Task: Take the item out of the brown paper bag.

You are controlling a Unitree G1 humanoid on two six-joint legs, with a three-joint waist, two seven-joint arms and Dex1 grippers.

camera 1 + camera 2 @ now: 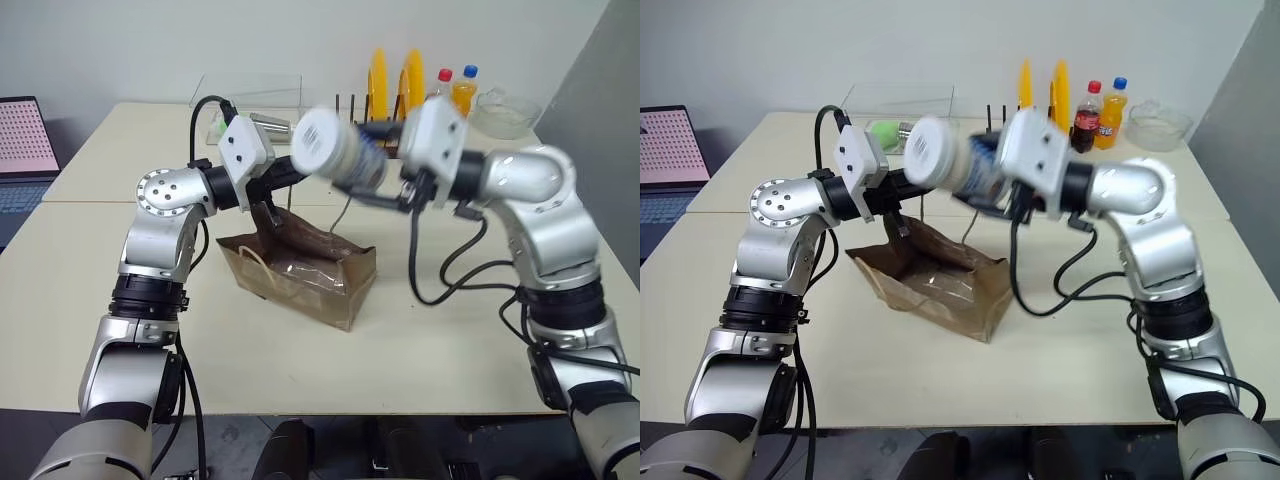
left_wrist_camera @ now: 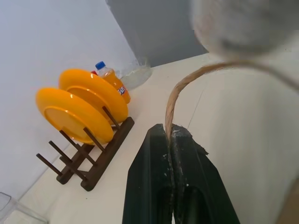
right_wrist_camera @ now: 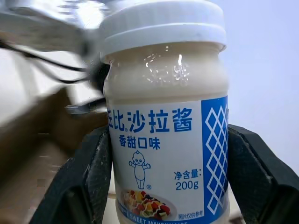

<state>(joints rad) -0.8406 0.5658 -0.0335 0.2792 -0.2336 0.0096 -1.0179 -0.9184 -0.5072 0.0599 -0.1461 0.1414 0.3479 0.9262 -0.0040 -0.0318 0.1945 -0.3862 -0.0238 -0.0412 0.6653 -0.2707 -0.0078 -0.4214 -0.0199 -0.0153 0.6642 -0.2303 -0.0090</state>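
The right pincer (image 3: 163, 177) is clamped on the white bottle (image 3: 164, 116), held in the air above the brown paper bag (image 1: 300, 268). The left pincer (image 2: 170, 140) is shut on a bag handle (image 2: 187, 84). On the desk (image 1: 420, 350), a plate rack (image 2: 88, 154) stands at 12 o'clock.

Item (image 3: 163, 126) between my black fingers (image 3: 86, 182): white cap, creamy white body, label white with blue lettering and blue side band of white diamond lattice. Brown paper bag (image 1: 300, 268), centre of frame: plain kraft brown, tan handle (image 2: 180, 95). Plates (image 2: 81, 109) in dark brown rack (image 2: 100, 158): orange-yellow. Worktop (image 1: 420, 350): pale cream. Bottles (image 1: 1105, 112), upper right: cola dark with red cap, soda orange with blue cap.
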